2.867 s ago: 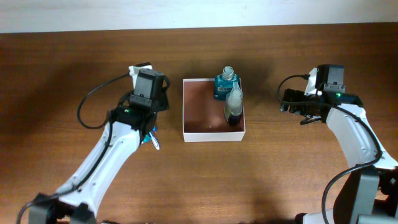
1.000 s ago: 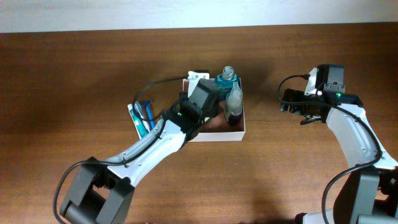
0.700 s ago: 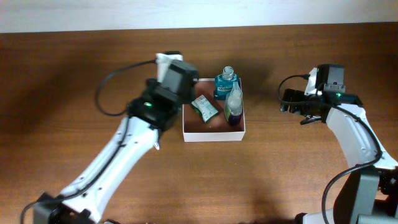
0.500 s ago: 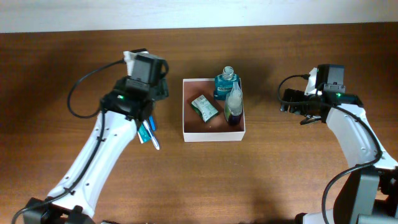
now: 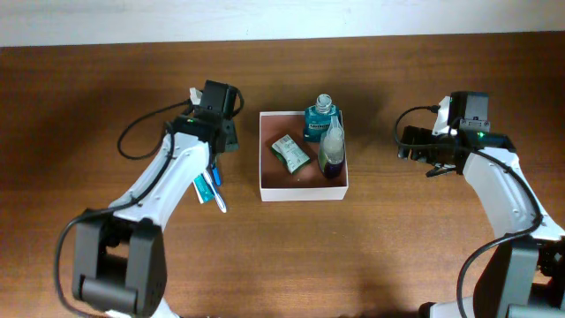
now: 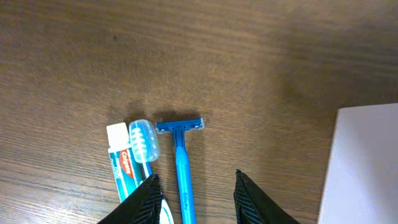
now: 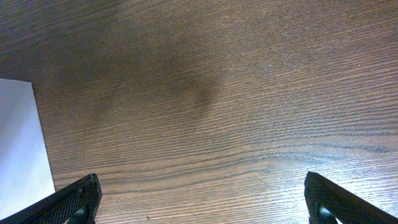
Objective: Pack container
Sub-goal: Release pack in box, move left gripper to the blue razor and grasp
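Note:
The container (image 5: 305, 193), a square white-walled box with a reddish-brown floor, sits mid-table. In it stand a teal bottle (image 5: 321, 119) and a clear bottle with dark liquid (image 5: 332, 150), and a green packet (image 5: 290, 152) lies flat. My left gripper (image 5: 214, 159) is open and empty, left of the container. In the left wrist view its fingers (image 6: 196, 199) straddle a blue razor (image 6: 180, 162), with the container's wall (image 6: 364, 168) at the right. My right gripper (image 5: 415, 152) is wide open and empty over bare wood (image 7: 202, 199), right of the container's wall (image 7: 18, 143).
A toothpaste tube (image 6: 121, 168) and a capped toothbrush (image 6: 144, 142) lie beside the razor on the wood. In the overhead view these blue items (image 5: 209, 187) are partly under my left arm. The table's back edge meets a white wall.
My left arm reached over the container, left the green packet inside, then drew back left and now hangs over the razor and toothpaste. The right arm has not moved.

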